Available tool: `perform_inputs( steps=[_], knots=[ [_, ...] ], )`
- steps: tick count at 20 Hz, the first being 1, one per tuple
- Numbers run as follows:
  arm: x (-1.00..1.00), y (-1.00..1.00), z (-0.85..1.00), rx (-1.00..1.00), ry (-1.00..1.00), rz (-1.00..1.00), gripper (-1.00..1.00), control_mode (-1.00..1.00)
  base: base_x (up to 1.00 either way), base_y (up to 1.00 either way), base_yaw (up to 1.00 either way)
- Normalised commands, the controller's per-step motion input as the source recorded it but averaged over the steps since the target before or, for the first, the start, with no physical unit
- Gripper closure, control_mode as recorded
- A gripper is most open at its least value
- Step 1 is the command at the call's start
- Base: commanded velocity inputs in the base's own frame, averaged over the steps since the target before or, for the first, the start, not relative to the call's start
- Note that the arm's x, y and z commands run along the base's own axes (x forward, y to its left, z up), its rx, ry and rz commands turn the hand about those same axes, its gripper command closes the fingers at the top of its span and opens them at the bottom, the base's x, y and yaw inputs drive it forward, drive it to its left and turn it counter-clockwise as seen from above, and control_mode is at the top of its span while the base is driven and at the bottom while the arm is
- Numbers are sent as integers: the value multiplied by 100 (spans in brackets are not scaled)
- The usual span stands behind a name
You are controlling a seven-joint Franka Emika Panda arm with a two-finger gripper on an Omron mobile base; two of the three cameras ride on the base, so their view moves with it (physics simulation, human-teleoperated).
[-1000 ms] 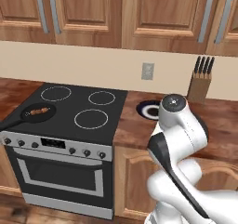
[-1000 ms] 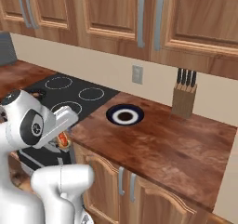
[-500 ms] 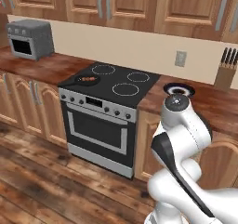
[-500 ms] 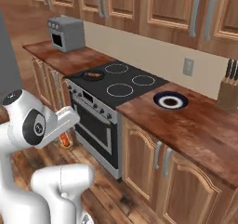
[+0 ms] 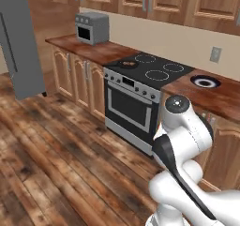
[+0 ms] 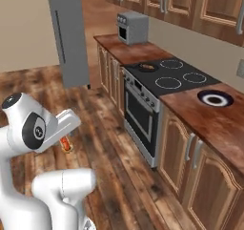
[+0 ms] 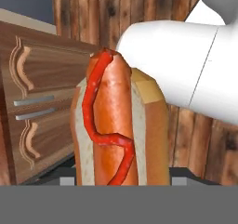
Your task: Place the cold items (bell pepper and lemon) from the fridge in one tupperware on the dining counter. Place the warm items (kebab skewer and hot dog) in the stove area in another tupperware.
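A toaster oven (image 5: 93, 27) sits on the counter (image 5: 89, 51) left of the stove (image 5: 140, 86).

A hot dog (image 7: 118, 125) in a pale bun, red sauce squiggled along it, stands upright; a skewer (image 5: 127, 63) lies in a pan on the stove.

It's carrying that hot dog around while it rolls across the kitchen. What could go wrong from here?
The hot dog stands up between the fingers of the gripper, held low beside the robot's body, so a jolt could shake it loose onto the wooden floor. The kebab skewer sits in a pan on the stove, and may get left behind.
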Motion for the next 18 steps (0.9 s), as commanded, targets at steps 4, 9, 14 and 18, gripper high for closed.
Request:
perform_inputs(
  steps=[4, 9, 14, 18],
  knots=[
    [0, 0, 0, 0, 0, 0, 100, 100, -100, -52, 31],
    [0, 0, 0, 0, 0, 0, 100, 100, -100, -16, 15],
    [0, 0, 0, 0, 0, 0, 100, 100, -100, 56, 2],
    [0, 0, 0, 0, 0, 0, 100, 100, -100, 97, 0]
  ],
)
